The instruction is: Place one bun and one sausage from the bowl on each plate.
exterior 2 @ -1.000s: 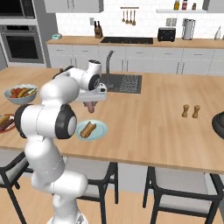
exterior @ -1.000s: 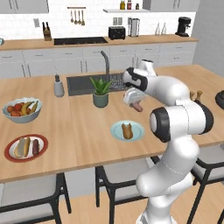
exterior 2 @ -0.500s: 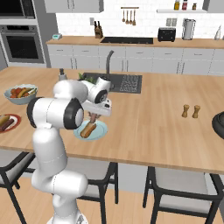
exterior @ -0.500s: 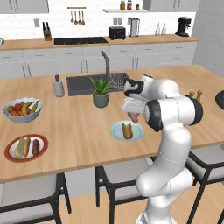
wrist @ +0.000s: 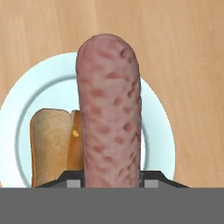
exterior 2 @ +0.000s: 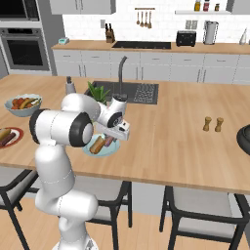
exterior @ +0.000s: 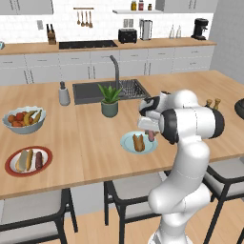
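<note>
My gripper (exterior: 150, 132) (exterior 2: 112, 138) is shut on a pinkish-red sausage (exterior: 151, 136) (exterior 2: 110, 142) (wrist: 109, 105), which hangs just above the pale blue plate (exterior: 127, 143) (exterior 2: 113, 150) (wrist: 162, 131). A tan bun (exterior: 137, 142) (exterior 2: 97, 144) (wrist: 49, 144) lies on that plate, beside the sausage. At the counter's left, the red-rimmed plate (exterior: 11, 169) (exterior 2: 16, 139) carries another bun (exterior: 23, 160) and sausage (exterior: 39, 160). The dark bowl (exterior: 239, 107) (exterior 2: 244, 139) sits at the far right edge; its inside is hidden.
A pale fruit bowl (exterior: 24, 118) (exterior 2: 22, 104) stands at the left. A potted plant (exterior: 109, 99) and the sink (exterior: 90, 93) lie behind the blue plate. Two small shakers (exterior: 213, 102) (exterior 2: 213, 123) stand toward the right. Stools line the counter's near edge.
The arm has swung in and come down with the sausage, from above the counter behind the blue plate to just over it. The gripper stays shut.
</note>
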